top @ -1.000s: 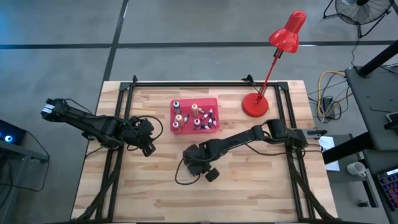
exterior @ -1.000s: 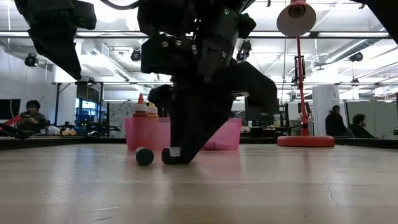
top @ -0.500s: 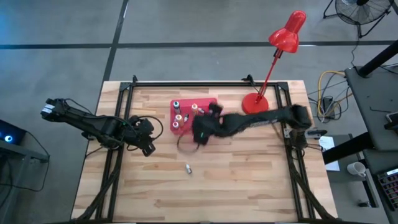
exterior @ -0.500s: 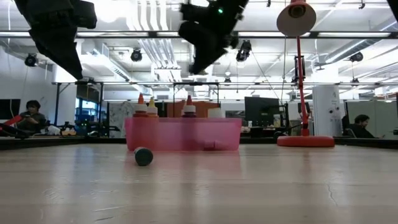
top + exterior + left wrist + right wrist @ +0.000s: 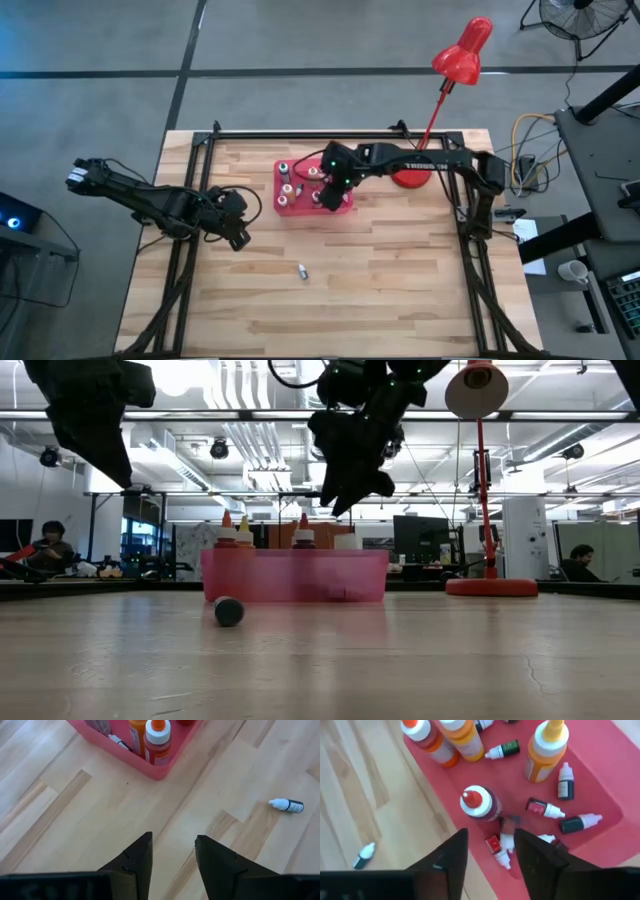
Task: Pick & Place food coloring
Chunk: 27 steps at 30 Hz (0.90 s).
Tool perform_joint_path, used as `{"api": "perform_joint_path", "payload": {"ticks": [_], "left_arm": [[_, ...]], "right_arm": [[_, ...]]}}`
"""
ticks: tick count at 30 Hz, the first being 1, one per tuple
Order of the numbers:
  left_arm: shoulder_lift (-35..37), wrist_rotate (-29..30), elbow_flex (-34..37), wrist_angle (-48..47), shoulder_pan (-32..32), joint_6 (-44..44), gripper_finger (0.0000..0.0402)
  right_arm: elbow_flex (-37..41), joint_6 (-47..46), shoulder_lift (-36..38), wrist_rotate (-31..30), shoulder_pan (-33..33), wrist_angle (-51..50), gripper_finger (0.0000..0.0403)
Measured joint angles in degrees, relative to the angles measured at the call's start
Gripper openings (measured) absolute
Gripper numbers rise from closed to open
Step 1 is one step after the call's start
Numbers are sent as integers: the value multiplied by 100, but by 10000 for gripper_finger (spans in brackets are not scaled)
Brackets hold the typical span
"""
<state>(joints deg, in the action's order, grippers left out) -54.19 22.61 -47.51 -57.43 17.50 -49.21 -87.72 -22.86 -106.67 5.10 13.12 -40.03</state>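
Our right gripper (image 5: 487, 851) hangs open and empty over the shallow red plastic tray (image 5: 343, 206), apparently having just released a small dark dropper bottle (image 5: 575, 823).

Table: a wooden table (image 5: 400, 290) made of light planks.
On it: a red tray (image 5: 343, 209), a red lamp (image 5: 409, 170), and one little bottle (image 5: 302, 270) lying alone.

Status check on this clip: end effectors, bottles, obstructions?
Right end effector open above tray. Left end effector open, waiting. One bottle on table. No obstructions.
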Motion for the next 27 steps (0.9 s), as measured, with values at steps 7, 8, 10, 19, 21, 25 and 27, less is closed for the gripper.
{"api": "perform_joint_path", "payload": {"ticks": [7,8,10,19,21,25,27], "left_arm": [[-14,-17,20,504,0,173,122],[-35,-49,66,901,0,443,122],[-102,-293,249,1860,36,1281,122],[-885,-2025,1279,5112,19,3997,122],[-1253,-2307,1373,5483,12,4040,122],[-2151,-2402,1346,5711,9,4652,122],[-2625,-2447,1202,5715,9,5119,122]], "right_arm": [[-17,-52,270,-35,-421,35,180],[-17,-91,270,-30,-561,-4,180],[-11,-117,262,-30,-887,-109,180],[11,-1474,266,-1209,-2432,-1023,169],[11,-1814,266,-1656,-2717,-1148,168],[15,-2357,268,-2324,-3044,-1251,169],[15,-2463,268,-2378,-3108,-1340,170]]}}
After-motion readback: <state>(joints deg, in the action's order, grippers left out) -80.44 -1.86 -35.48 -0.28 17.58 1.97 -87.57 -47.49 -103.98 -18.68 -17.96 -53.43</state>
